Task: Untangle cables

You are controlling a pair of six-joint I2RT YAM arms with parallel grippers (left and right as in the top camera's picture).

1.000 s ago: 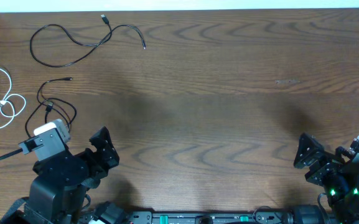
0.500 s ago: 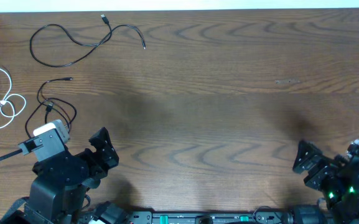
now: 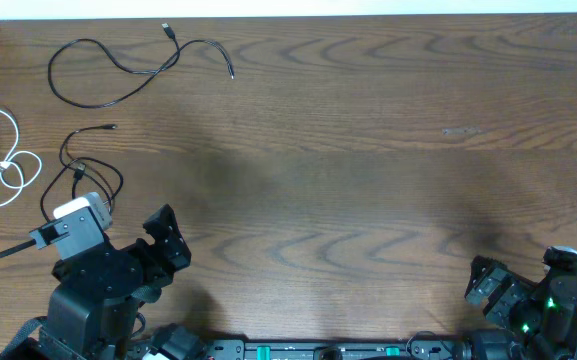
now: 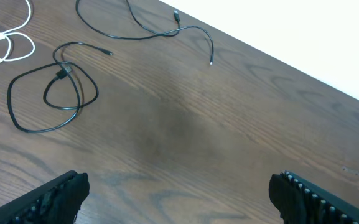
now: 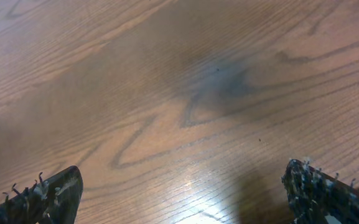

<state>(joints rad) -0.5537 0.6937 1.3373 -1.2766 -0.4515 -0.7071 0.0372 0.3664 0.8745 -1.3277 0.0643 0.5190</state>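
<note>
Spanning every view, the brown wood-grain table (image 3: 368,150) carried both arms at its near edge. The left gripper (image 3: 171,238) stood spread wide and empty, as did the right gripper (image 3: 483,285). Toward the left lay a long looping black cable (image 3: 158,71), a coiled black cable (image 4: 10,102) and a small looped white cable (image 3: 6,170), each separate.

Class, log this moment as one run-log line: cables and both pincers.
cables: long thin black cable, looped black cable, coiled white cable lying apart | left pincer: open, empty | right pincer: open, empty
</note>
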